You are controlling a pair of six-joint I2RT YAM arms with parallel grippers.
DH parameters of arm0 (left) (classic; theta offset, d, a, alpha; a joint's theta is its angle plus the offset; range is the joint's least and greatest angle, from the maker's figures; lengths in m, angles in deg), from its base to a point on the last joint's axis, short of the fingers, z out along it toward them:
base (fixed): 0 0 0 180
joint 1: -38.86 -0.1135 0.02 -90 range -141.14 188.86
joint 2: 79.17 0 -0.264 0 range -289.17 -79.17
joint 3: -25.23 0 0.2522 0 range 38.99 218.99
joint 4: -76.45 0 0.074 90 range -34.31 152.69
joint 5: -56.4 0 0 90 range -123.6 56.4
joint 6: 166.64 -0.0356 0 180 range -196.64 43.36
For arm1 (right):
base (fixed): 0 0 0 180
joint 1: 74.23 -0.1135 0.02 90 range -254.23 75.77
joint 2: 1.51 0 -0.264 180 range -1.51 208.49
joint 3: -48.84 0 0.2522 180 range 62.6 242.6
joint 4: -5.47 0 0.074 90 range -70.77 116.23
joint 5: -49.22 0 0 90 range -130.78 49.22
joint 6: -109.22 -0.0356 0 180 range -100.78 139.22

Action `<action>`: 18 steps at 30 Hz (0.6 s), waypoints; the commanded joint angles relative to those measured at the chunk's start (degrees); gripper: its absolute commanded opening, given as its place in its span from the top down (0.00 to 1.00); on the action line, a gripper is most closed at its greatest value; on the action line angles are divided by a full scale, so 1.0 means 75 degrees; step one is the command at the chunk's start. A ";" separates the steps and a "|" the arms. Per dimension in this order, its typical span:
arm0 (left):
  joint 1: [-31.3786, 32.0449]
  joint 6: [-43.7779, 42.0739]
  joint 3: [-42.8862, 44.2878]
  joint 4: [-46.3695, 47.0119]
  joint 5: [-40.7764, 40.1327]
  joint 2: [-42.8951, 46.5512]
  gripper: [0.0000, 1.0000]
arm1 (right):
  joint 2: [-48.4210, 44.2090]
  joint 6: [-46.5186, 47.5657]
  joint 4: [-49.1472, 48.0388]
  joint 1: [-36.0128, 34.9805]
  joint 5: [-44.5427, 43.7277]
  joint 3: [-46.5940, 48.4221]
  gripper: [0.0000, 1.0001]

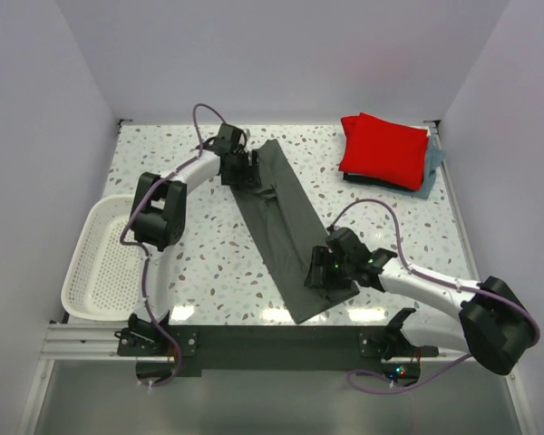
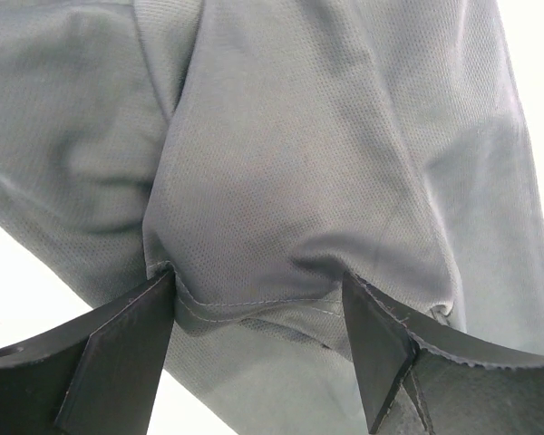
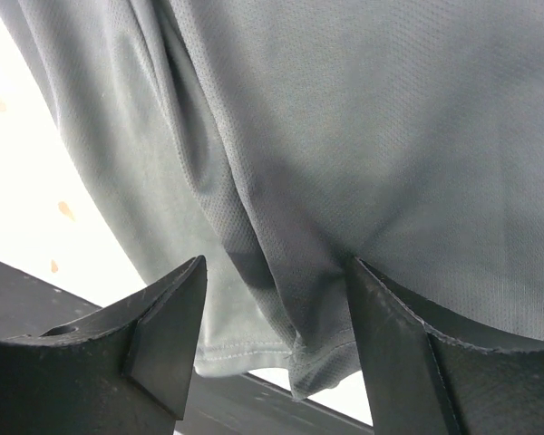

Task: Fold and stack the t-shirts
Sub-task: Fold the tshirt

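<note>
Speckled terrazzo table (image 1: 208, 263) carries your whole job. The dark grey t-shirt (image 1: 276, 213) lies across its middle as a long, narrow strip running diagonally from the far left towards the near edge, so I judge the lengthwise folds are done and the end-to-end fold is in hand. The white mesh basket (image 1: 77, 263) sits at the left. In the far right corner the red t-shirt (image 1: 385, 149) lies folded on the light blue-grey t-shirt (image 1: 432, 168).

Your left gripper (image 1: 245, 170) is at the strip's far end and your right gripper (image 1: 319, 276) at its near end. On both wrists the fingers (image 2: 118, 344) stand spread, straddling bunched hem rather than clamped (the same goes for the right pair (image 3: 163, 317)). Next you probably need to pinch firmly, then carry one end over the other.
</note>
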 commanded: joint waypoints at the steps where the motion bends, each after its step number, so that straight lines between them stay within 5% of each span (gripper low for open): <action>1: -0.0102 -0.0515 0.0353 0.0192 -0.0175 -0.0752 0.22 | 0.0557 -0.0329 -0.0114 -0.0288 0.0019 0.0321 0.34; 18: -0.0149 -0.1137 0.2756 0.0544 0.0482 -0.2475 0.21 | 0.3475 -0.0482 -0.0396 -0.1624 0.0031 0.2713 0.34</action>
